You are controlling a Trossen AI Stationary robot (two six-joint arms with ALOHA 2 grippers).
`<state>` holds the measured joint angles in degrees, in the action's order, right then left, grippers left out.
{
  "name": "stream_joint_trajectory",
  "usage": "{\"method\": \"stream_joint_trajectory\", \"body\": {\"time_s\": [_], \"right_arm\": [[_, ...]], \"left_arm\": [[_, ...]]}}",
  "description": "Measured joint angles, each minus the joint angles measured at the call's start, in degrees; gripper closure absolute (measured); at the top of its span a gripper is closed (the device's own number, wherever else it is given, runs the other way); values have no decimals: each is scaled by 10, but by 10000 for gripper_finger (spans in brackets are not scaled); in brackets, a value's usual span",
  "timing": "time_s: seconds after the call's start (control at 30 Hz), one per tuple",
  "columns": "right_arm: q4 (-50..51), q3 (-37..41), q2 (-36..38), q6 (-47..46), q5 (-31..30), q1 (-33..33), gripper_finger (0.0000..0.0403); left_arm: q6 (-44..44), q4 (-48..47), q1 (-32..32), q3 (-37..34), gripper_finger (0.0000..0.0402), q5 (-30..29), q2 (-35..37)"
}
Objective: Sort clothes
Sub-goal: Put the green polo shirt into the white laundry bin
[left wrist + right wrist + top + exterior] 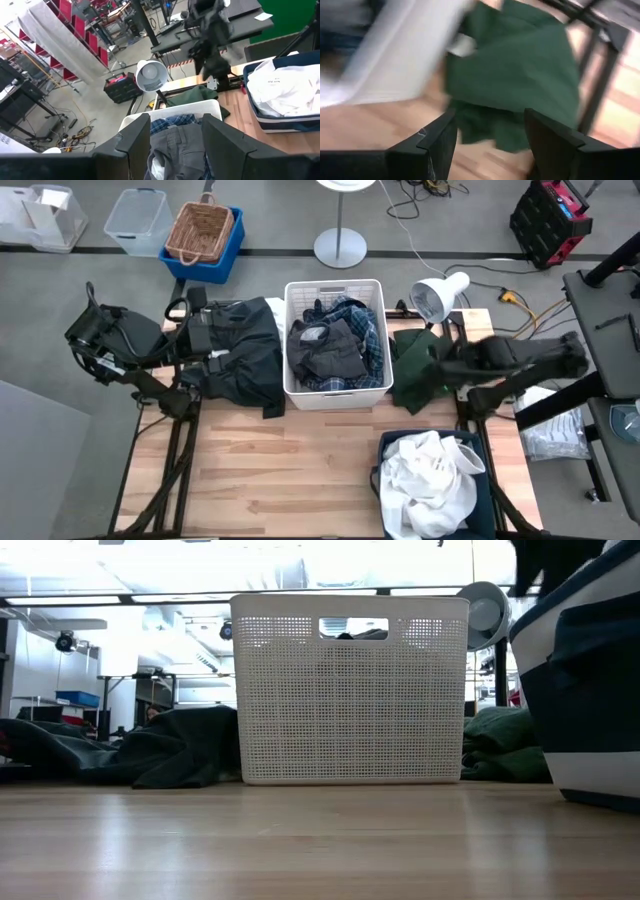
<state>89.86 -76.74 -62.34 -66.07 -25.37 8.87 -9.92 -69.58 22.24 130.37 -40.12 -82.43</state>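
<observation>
A white plastic bin (334, 395) at the table's far middle holds a blue-and-white plaid shirt (362, 320) and a dark grey piece (325, 345). A black garment (245, 365) lies on the table left of the bin, and my left gripper (175, 135) hovers over it (228, 345), open and empty, facing the bin. A dark green garment (415, 370) lies on the table right of the bin. My right gripper (490, 135) is open and empty well above it (428, 363). White clothes (432, 478) fill the dark blue bin (484, 500) at the near right.
A white desk lamp (435, 295) stands at the table's far right, behind the green garment. The bare wood (270, 470) of the near left is free. Beyond the far edge, on the floor, are a wicker basket (200, 230) and a clear box (138, 218).
</observation>
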Motion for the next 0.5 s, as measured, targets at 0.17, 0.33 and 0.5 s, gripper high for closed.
{"method": "stream_joint_trajectory", "body": {"time_s": [0.17, 0.33, 0.5], "right_arm": [[0, 92, 35, -9, 57, -152, 183], [-60, 172, 41, 7, 69, -215, 183], [-139, 244, 19, 44, 78, -257, 175]], "left_arm": [[1, 0, 0, 0, 244, 0, 0], [4, 0, 0, 0, 244, 0, 0], [4, 0, -2, 0, 244, -1, 0]]}}
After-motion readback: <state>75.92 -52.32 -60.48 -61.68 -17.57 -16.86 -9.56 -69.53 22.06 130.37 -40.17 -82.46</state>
